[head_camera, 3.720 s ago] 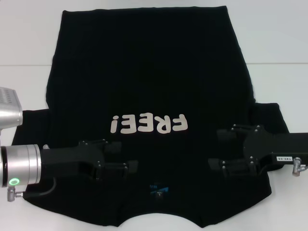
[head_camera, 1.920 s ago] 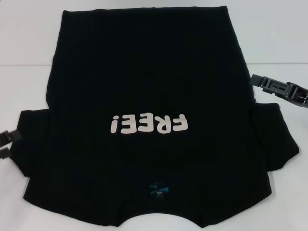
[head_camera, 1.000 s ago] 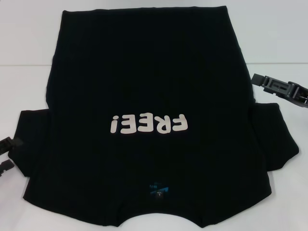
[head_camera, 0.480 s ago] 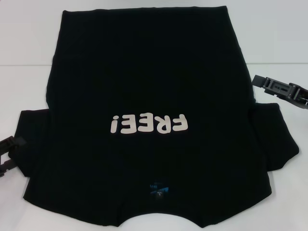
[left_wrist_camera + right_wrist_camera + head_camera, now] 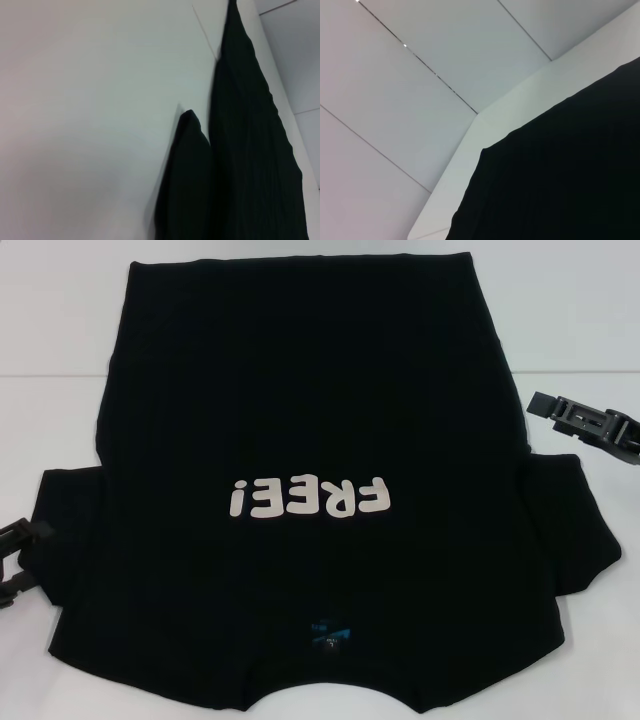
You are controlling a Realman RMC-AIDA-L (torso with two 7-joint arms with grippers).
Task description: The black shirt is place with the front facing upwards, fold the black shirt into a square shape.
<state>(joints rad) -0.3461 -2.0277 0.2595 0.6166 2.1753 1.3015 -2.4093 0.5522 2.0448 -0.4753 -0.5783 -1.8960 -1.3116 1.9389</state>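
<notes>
Tabletop [image 5: 560, 320]: white, seamed, fully spread with the black shirt [image 5: 300, 420], print up.
Left claw [image 5: 15, 560]: cut off beside a sleeve, spread open.
Right claw [image 5: 590, 425]: likewise open.

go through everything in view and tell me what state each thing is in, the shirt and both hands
black shirt: flat, unfolded, front up, sleeves spread, collar toward the robot.
left hand: open, empty, at the left sleeve's edge.
right hand: holding nothing, off the shirt's right side above the sleeve.
table: bare white around the shirt.
</notes>
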